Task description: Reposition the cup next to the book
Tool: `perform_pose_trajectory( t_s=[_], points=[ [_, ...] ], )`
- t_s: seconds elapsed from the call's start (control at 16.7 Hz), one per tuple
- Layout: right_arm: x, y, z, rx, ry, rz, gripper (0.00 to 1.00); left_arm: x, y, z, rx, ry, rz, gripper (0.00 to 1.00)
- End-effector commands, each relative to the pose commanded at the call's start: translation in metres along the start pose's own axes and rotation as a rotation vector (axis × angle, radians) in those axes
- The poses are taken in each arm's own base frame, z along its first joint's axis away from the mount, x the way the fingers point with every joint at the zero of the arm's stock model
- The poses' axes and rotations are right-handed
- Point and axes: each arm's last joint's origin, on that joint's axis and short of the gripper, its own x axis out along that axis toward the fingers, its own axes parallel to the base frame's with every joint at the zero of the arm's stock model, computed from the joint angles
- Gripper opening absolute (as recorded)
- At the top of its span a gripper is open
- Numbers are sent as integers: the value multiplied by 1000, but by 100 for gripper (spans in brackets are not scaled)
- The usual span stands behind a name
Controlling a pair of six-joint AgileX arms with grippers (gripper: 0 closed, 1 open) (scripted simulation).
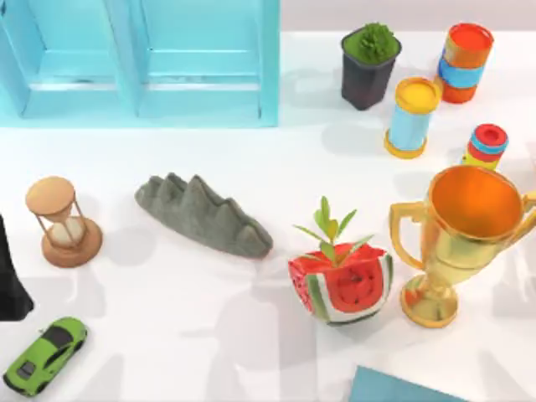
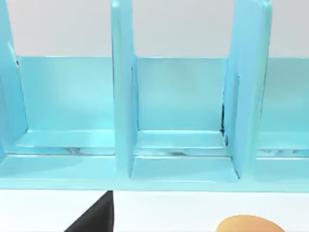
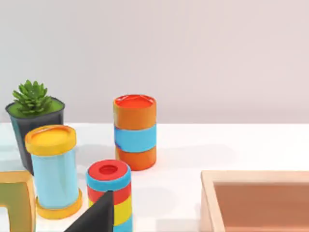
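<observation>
**Left to right.** The left gripper is sitting at the left edge of the bench, facing the light-blue shelf unit. Whether its jaws are released or clenched cannot be told. An hourglass is standing just beside these jaws, and a green toy car is lying near them. The book is lying at the top view's lower edge, well apart from them. The cup, a gold trophy, is standing upright near the book without touching it. The right gripper is facing a red-topped canister, with the cup's handle just beside its jaws. The state of these jaws cannot be told.
</observation>
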Motion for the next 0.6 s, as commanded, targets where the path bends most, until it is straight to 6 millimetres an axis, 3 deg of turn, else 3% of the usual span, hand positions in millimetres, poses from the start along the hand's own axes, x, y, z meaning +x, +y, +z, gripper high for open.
perform_pose_trajectory(
  t_s=[0.36, 0.6],
  points=[
    [0, 0, 0, 0, 0, 0, 100, 0, 4, 8, 79, 50, 36, 100],
    [0, 0, 0, 0, 0, 0, 100, 2, 13, 35, 280, 153, 99, 100]
  ],
)
